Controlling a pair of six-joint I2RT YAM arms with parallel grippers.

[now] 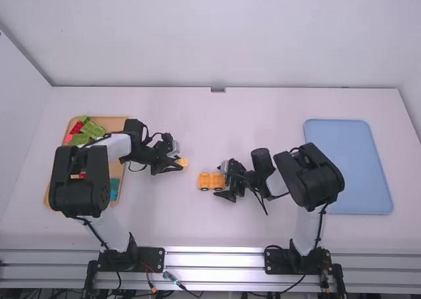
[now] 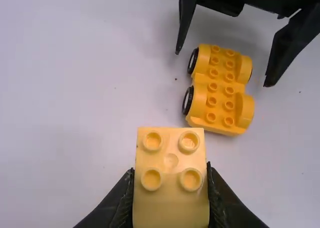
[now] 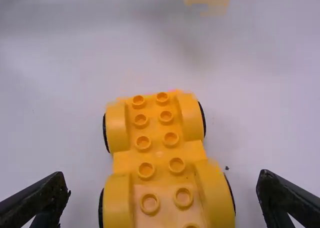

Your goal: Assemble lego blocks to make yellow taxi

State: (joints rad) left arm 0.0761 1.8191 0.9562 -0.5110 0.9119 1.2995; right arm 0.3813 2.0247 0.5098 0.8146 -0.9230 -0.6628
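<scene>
My left gripper [image 1: 175,163] is left of the middle of the table, with a light yellow-orange block [image 1: 183,161] at its tips. In the left wrist view the left gripper [image 2: 171,200] is shut on that block [image 2: 171,160], whose studs face the camera. The orange-yellow car base [image 1: 211,181] with dark wheels lies on the table to the right of it. Beside the base's right end, my right gripper [image 1: 227,181] is open. The right wrist view has the right gripper [image 3: 162,195] with its fingers apart on both sides of the car base [image 3: 160,148], not touching it.
A wooden tray [image 1: 117,123] with green, red and teal blocks lies at the left, partly under the left arm. A blue tray [image 1: 348,167] lies at the right, beyond the right arm's elbow.
</scene>
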